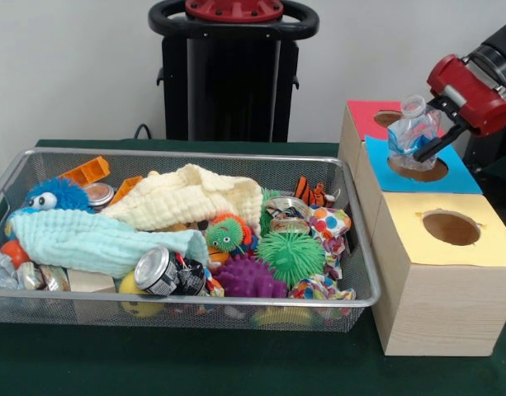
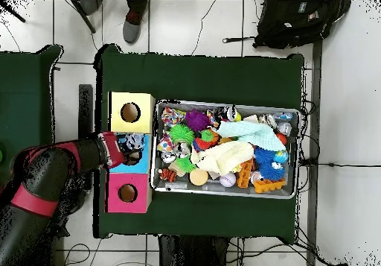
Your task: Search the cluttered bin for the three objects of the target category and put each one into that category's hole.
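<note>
Green cloth covered the bench, where a wire-mesh bin sat heaped with toys and rags beside a row of three wooden boxes. The arm, red and black, reached in from the side in the front view, much of it cut off by the frame edge. Nearest the front camera stood the yellow-topped box, behind it the blue-topped box, and behind that the pink-topped box, partly blocked by the load. The gripper hung over the blue box's hole, its dark fingers closed round a crumpled clear plastic bottle held neck-up just above the opening; whether the bottle's base touched the rim could not be told. From overhead the bottle left much of that hole in view. In the bin, a cream knitted cloth and a pale teal towel buried whatever lay beneath them. A fuzzy blue toy with eyes peeked out behind the towel, a green spiky ball and a purple spiky ball sat near the front wall, and a dented drinks can lay on its side, its label unreadable.
</note>
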You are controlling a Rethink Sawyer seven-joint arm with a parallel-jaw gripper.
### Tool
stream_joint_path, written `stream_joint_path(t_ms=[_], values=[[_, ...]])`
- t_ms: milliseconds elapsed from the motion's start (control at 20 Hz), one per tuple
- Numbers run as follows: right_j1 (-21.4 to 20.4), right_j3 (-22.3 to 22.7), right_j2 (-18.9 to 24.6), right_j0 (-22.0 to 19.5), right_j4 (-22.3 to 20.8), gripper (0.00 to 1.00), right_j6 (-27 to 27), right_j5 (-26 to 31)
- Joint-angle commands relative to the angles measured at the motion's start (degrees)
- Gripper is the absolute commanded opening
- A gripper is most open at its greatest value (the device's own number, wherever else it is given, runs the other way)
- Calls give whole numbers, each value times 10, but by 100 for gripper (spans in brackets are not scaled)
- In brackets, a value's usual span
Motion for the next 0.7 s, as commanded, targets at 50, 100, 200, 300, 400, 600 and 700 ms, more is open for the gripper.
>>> stream_joint_path(t_ms=[50, 100, 200, 300, 400, 600, 700], values=[[20, -28, 35, 8, 33, 0, 188, 40], [21, -27, 35, 10, 34, 0, 190, 40], [26, -28, 33, 15, 37, 0, 200, 40], [29, -27, 32, 19, 39, 0, 207, 39], [31, -27, 32, 22, 39, 0, 211, 39], [33, -25, 34, 27, 37, 0, 211, 41], [35, -20, 35, 31, 37, 0, 217, 33]])
